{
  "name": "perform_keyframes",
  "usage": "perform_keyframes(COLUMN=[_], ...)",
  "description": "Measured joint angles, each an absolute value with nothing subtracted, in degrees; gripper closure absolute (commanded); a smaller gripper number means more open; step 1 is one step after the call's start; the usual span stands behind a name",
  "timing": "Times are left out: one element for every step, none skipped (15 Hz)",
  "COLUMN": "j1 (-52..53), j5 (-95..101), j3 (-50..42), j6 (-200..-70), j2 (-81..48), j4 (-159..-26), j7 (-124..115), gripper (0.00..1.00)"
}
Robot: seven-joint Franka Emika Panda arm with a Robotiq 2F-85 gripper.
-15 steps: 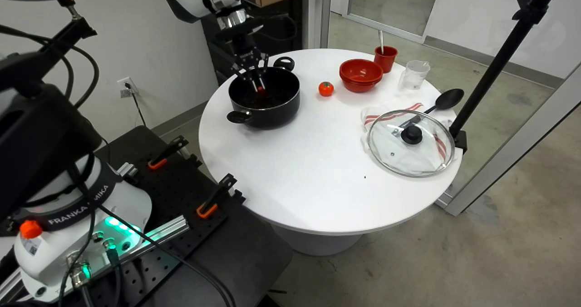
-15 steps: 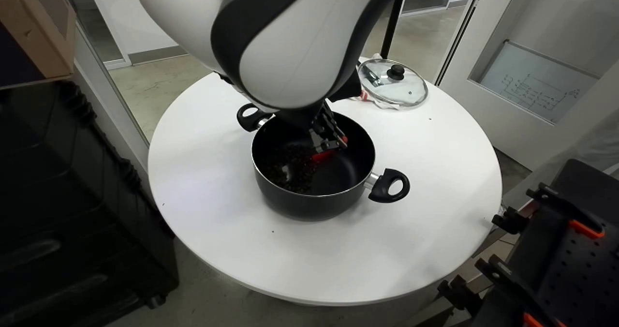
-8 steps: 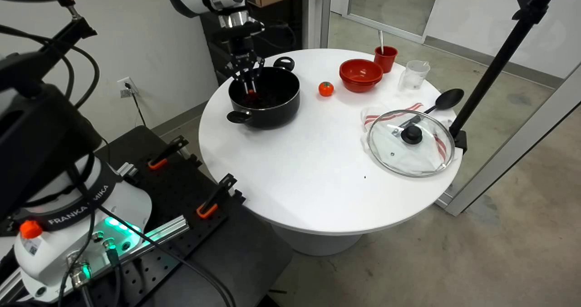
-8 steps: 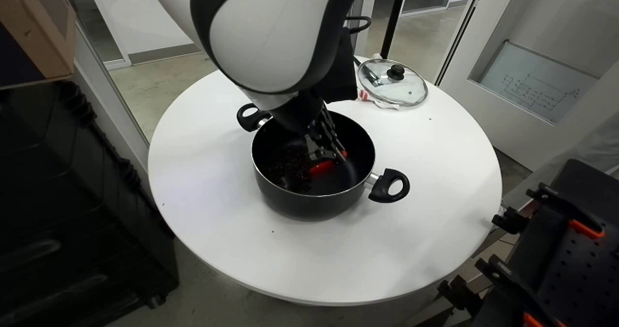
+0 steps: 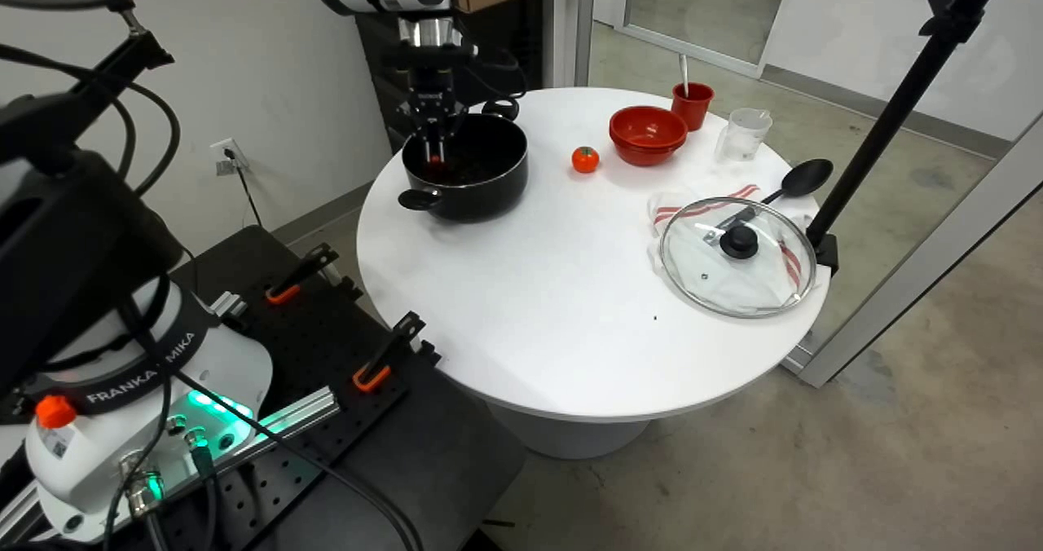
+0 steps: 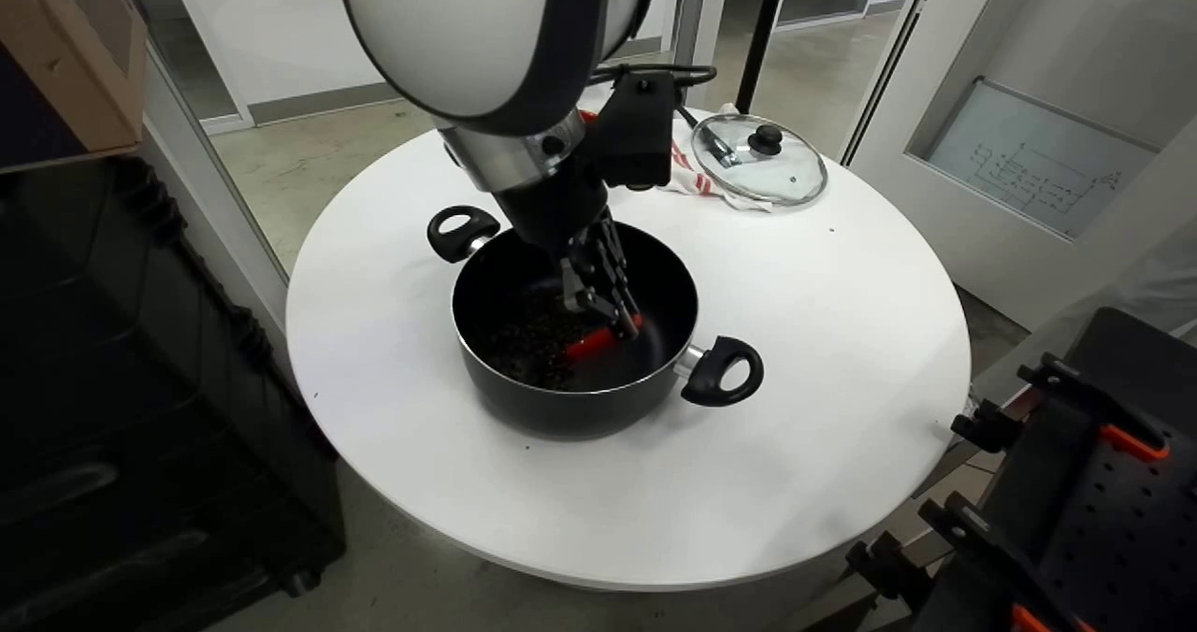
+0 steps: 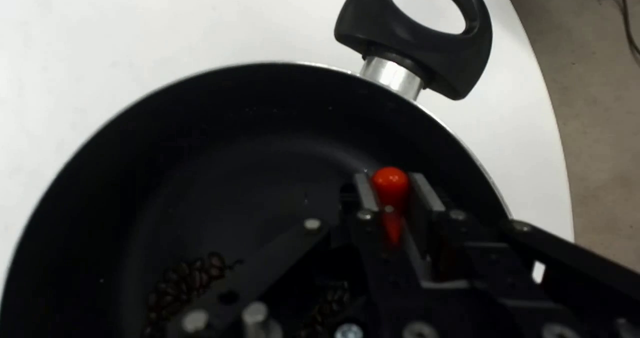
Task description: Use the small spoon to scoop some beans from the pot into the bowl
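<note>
Wrist view: claw (image 7: 394, 193) clamping spoon (image 7: 390, 180); exterior view adds bowl (image 5: 649, 132).

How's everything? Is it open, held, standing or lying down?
Round black pot: upright, uncovered.
Small dark beans: in the pot.
Slim red-handled spoon: tilted in the pot, head unclear.
Black metal end effector: shut on the spoon.
Round clear glass lid: off, knob up.
Shallow red round bowl: upright, no beans visible.
Small red cup: upright, pale slim stick inside.
Clear cup: apparently upright.
Long-handled black utensil: lying partly under the lid.
</note>
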State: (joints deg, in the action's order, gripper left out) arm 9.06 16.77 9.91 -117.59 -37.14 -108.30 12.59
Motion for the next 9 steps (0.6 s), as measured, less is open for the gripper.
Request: perform_keyframes(j1=[8.8, 8.5, 8.3, 8.1, 8.0, 8.0, 7.9, 7.8, 7.8], j5=[15.3, 13.9, 12.6, 11.4, 10.5, 9.8, 9.2, 8.7, 8.4], j3=[10.2, 10.4, 10.6, 10.8, 10.9, 10.9, 10.9, 10.9, 10.9], j6=[-118.2, -118.8, -119.5, -120.1, -120.5, -120.9, -121.2, -121.6, -121.8], j2=[-37.2, -37.3, -37.4, -37.4, -37.4, -37.4, -37.4, -37.4, -37.4], j4=[-108.1, -107.8, -107.5, -107.2, -106.9, -106.5, -106.2, -105.9, -105.6], j7=[13.1, 13.6, 13.8, 14.0, 14.1, 14.1, 14.1, 14.1, 14.1], gripper=[0.95, 0.95, 0.95, 0.95, 0.95, 0.95, 0.95, 0.95, 0.95])
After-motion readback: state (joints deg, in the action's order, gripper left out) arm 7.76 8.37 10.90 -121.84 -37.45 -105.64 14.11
